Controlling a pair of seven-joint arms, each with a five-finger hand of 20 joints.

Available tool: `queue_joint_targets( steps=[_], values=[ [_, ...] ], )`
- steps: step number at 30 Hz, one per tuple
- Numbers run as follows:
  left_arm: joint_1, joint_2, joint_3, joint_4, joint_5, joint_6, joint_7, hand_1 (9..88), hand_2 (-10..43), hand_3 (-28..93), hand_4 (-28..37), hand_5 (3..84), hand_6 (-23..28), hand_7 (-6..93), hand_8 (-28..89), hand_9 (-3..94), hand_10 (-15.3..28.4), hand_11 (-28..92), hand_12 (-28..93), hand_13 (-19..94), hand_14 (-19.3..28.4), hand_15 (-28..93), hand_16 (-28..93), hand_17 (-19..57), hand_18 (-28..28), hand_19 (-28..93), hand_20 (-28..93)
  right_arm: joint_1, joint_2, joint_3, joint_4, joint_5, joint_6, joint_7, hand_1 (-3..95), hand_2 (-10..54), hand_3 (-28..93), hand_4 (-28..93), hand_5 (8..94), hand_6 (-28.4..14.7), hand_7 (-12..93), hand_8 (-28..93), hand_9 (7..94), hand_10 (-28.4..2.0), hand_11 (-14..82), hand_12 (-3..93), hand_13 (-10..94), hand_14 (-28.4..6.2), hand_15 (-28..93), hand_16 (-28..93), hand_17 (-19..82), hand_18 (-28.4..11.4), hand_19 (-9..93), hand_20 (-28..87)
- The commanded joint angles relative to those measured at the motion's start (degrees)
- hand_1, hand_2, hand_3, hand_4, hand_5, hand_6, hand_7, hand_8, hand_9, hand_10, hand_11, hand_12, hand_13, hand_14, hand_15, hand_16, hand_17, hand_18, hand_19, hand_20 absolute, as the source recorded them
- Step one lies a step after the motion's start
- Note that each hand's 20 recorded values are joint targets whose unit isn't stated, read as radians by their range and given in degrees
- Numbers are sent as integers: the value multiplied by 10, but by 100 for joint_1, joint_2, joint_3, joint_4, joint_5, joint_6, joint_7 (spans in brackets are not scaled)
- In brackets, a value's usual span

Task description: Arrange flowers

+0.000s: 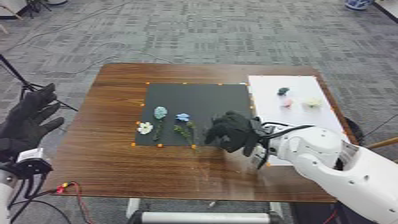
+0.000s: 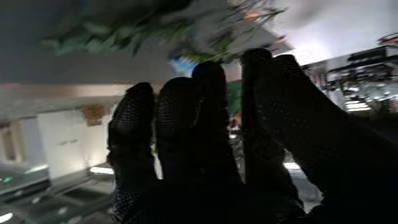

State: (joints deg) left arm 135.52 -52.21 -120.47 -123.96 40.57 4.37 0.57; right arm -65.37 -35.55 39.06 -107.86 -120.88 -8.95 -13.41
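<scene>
My right hand (image 1: pixel 230 132) is over the lower right part of the black mat (image 1: pixel 200 95), just right of the flowers. On the mat lie a white flower (image 1: pixel 145 128), a pale blue flower (image 1: pixel 160 112) and a small blue flower (image 1: pixel 183 117), with green stems (image 1: pixel 185 132) beneath the latter. In the right wrist view my right hand (image 2: pixel 191 130) has half-curled fingers, with green foliage (image 2: pixel 115 36) and a blue bloom (image 2: pixel 184 65) beyond them. At the far left, off the table, my left hand (image 1: pixel 28 122) is open.
On the white sheet (image 1: pixel 284 87) at the right lie a dark green piece (image 1: pixel 282 91), a pink flower (image 1: pixel 287 103) and a cream flower (image 1: pixel 312 102). Orange markers edge both sheets on the brown table (image 1: pixel 115 100). A black stand (image 1: pixel 18 75) is left of the table.
</scene>
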Motion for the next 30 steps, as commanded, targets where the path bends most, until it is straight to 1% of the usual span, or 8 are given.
queue_joint_targets(
  steps=[1, 3, 5, 7, 11, 19, 25, 30],
  values=[
    [12, 18, 25, -23, -50, -38, 14, 305, -44, 446, -283, 167, 9, 187, -80, 96, 76, 166, 217, 5, 104, 327, -39, -141, 189, 305, 105, 35, -51, -146, -154, -284, -337, -371, 382, -23, 932, -256, 521, 66, 312, -199, 408, -123, 504, 507, 421, -120, 768, 475, 198, -190, 750, 557],
    [-16, 21, 35, -22, -3, -43, -32, 307, -42, 438, -283, 168, 10, 187, -80, 96, 76, 166, 215, 6, 104, 328, -39, -141, 189, 305, 106, 37, -88, -215, -134, -306, -380, -337, 380, -22, 932, -253, 521, 67, 312, -199, 406, -123, 505, 508, 419, -122, 768, 477, 198, -190, 750, 557],
    [-26, 28, 35, -22, -35, -61, -19, 307, -43, 440, -283, 168, 10, 188, -80, 97, 76, 166, 215, 6, 104, 329, -40, -141, 189, 305, 106, 59, -101, -294, -113, -352, -352, -299, 378, -20, 932, -249, 521, 67, 311, -199, 403, -124, 508, 505, 418, -123, 769, 477, 197, -190, 750, 558],
    [-21, 24, 21, -30, -8, -61, -13, 304, -43, 445, -283, 169, 10, 188, -80, 97, 76, 167, 214, 7, 104, 330, -41, -141, 189, 305, 106, 93, -109, -363, -80, -444, -354, -256, 377, -19, 932, -246, 521, 66, 310, -199, 402, -125, 510, 502, 417, -123, 769, 476, 197, -190, 750, 558],
    [-64, 42, 45, -17, -20, -58, -9, 302, -44, 448, -283, 169, 11, 189, -81, 97, 77, 167, 213, 7, 104, 330, -42, -141, 189, 306, 106, 142, -163, -435, 62, -535, -380, -140, 374, -17, 932, -242, 524, 68, 311, -199, 401, -127, 513, 497, 417, -123, 769, 476, 196, -190, 750, 558],
    [-32, 6, 7, -46, -17, -58, 2, 300, -44, 451, -283, 170, 11, 187, -81, 98, 77, 166, 211, 7, 105, 330, -43, -141, 189, 306, 105, 303, -378, -526, 302, -684, -407, -1, 367, -16, 932, -233, 525, 69, 310, -200, 399, -128, 520, 489, 417, -125, 771, 473, 195, -191, 750, 560],
    [-100, 22, 37, -38, -3, -70, 5, 301, -43, 449, -283, 171, 12, 187, -80, 98, 77, 167, 212, 8, 105, 330, -43, -141, 189, 306, 105, 518, -501, -636, 453, -711, -393, 30, 362, -14, 932, -229, 524, 68, 308, -200, 399, -130, 522, 484, 418, -126, 774, 468, 195, -192, 751, 560],
    [-74, 5, 16, -47, -11, -66, 14, 300, -43, 452, -283, 171, 12, 188, -80, 98, 76, 167, 212, 8, 105, 329, -43, -141, 189, 306, 105, 656, -627, -688, 564, -741, -349, 21, 357, -14, 932, -226, 523, 68, 305, -199, 398, -131, 526, 479, 420, -127, 776, 464, 195, -193, 752, 561]
  ],
)
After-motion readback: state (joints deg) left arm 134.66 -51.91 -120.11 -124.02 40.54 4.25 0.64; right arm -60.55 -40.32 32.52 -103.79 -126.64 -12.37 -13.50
